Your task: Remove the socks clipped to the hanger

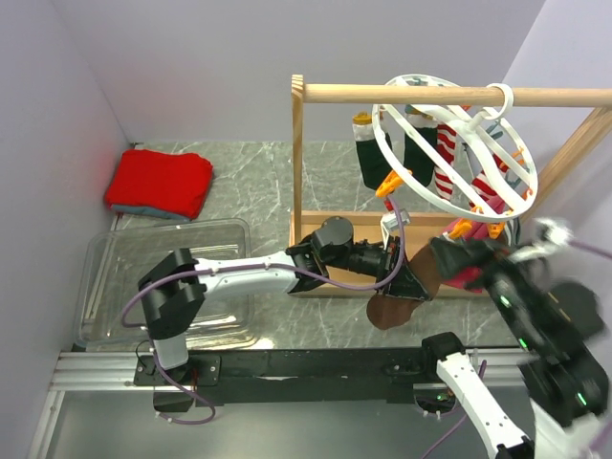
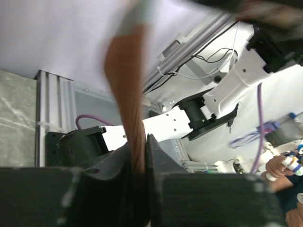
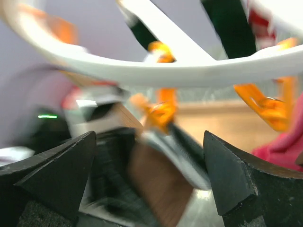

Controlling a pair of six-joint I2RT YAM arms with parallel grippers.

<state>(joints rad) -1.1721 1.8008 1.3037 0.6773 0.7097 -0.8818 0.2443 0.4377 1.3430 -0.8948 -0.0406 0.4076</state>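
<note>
Top view first: the hanger [image 1: 449,143] hangs tilted off the wooden rail [image 1: 411,94] over the far right of the tabletop, with green and striped socks [image 1: 368,153] clipped under its ring. My left gripper [image 1: 409,279] is stretched across toward the right edge, clamped on a brown-ended sock [image 1: 390,311] just below the ring. The clear bin [image 1: 163,277] sits by the near left corner, the red cloth [image 1: 160,182] by the far left. Left wrist now: brown fabric is pinched tight between my fingers [image 2: 163,165]. Right wrist: my right gripper [image 3: 149,179] gapes wide and holds nothing, just beneath the white ring and its orange clips [image 3: 163,111]; blurred brown fabric shows beyond the gap.
</note>
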